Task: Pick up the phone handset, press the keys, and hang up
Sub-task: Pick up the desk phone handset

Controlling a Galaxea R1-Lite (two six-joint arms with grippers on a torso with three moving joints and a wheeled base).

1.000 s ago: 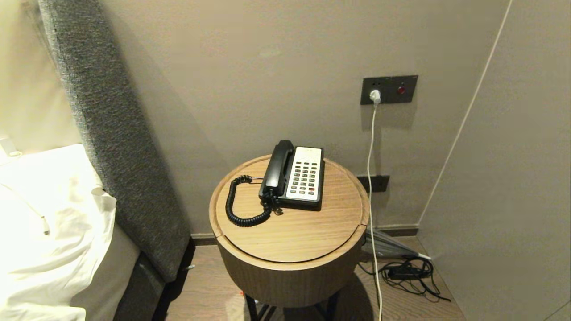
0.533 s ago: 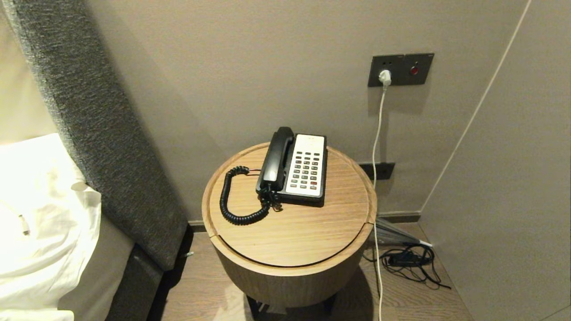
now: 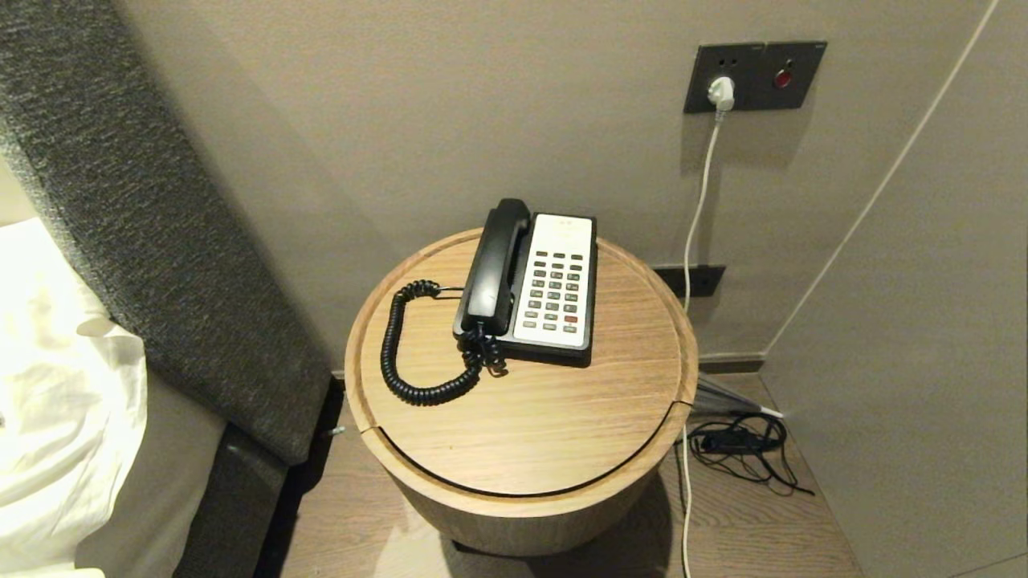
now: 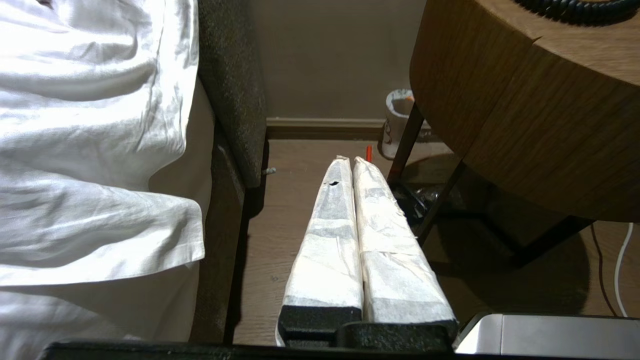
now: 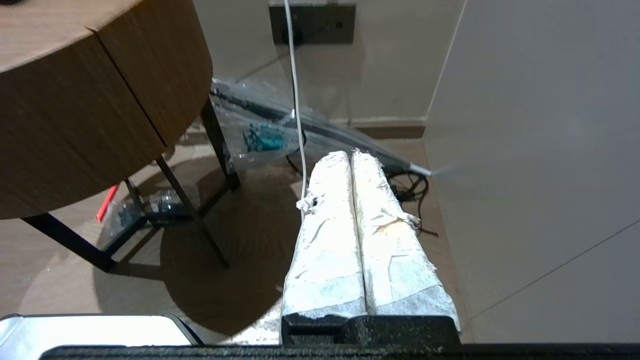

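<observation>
Beige walls are meeting in a corner behind a round wooden desk (image 3: 522,417), with a grey padded headboard (image 3: 152,241) and white bedding (image 3: 56,401) to the left and a wall socket (image 3: 755,76) with a white cable (image 3: 697,225) to the right. On the far half of the desk the phone base (image 3: 554,281) is sitting with the phone handset (image 3: 490,269) lying in its cradle along the left side, and the keys (image 3: 556,291) are showing in rows on the white faceplate to the right of it. The coiled cord (image 3: 401,353) is looping out to the left and back to the near end of the handset.

Neither arm is appearing in the head view. The left tool (image 4: 350,162) is hanging low beside the desk, between it and the bed, with its padded fingers pressed together and holding nothing. The right tool (image 5: 352,155) is hanging low on the desk's right side, above the floor cables (image 5: 410,190), likewise closed and empty.

The step in hand appears to be the approach, with no reach started. To do it well:

1. Bring the robot square to the desk before raising an arm.
2. Lift the working tool clear of the desk rim.
3. Open the fingers before descending.
4. Grip the handset at its narrow middle, across its width.
5. Keep clear of the cord loop, since snagging it could drag the base.
</observation>
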